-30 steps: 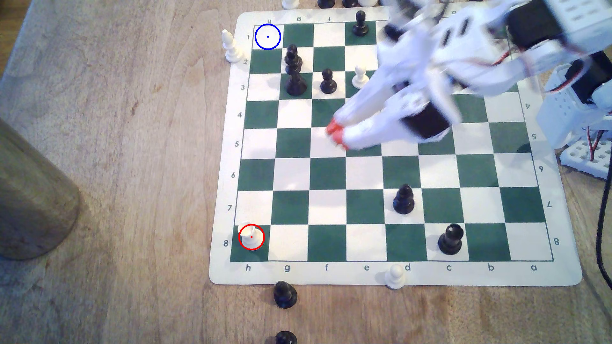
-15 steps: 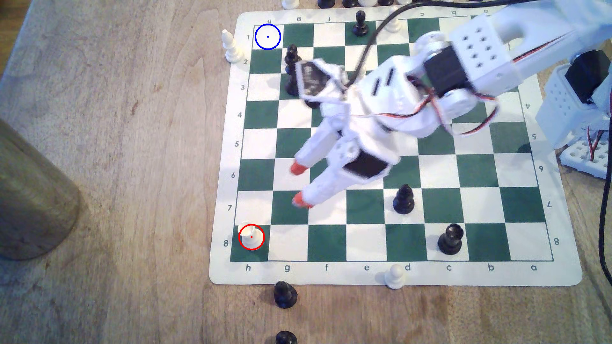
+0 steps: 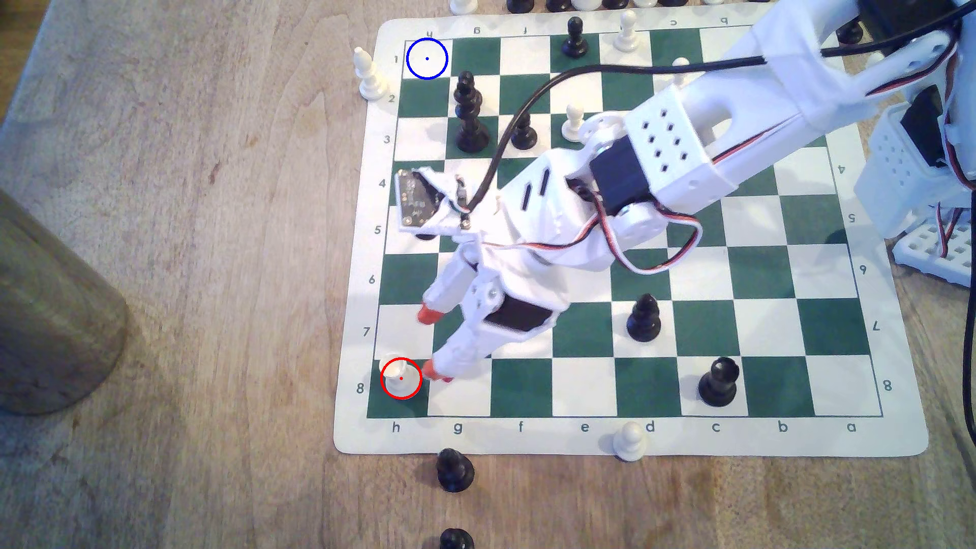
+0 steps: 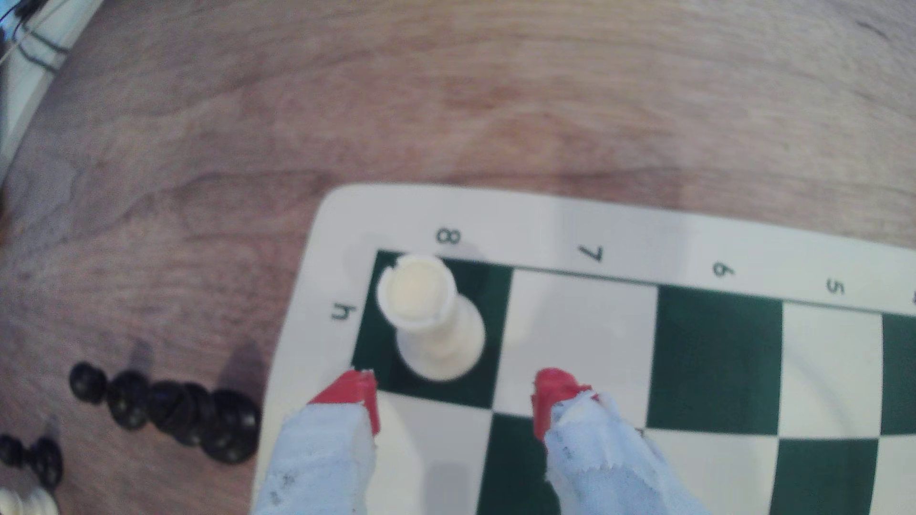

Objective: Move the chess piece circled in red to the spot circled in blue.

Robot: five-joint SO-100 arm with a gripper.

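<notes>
The cream-white rook-like chess piece (image 3: 400, 377) stands upright inside a red ring on the green corner square h8, at the exterior view's lower left of the board. My gripper (image 3: 433, 343) is open, its red fingertips (image 3: 430, 315) spread just to the exterior view's right of the piece. In the wrist view the chess piece (image 4: 429, 317) stands just beyond my gripper (image 4: 453, 396), ahead of the gap and not touched by either fingertip. The spot (image 3: 427, 58) is the cream square h1 with a blue ring and dot, at the board's upper left corner, with nothing on it.
Tall black pieces (image 3: 469, 113) and a black pawn (image 3: 523, 132) stand near the spot's column. A black bishop (image 3: 643, 319) and a black rook (image 3: 718, 382) stand on the exterior view's right. Loose pieces (image 3: 455, 470) lie off the board. A wooden cylinder (image 3: 53, 316) stands on the left.
My gripper has swept from the board's middle toward the exterior view's lower left, opening on the way, and now sits beside the ringed piece. The piece has not moved.
</notes>
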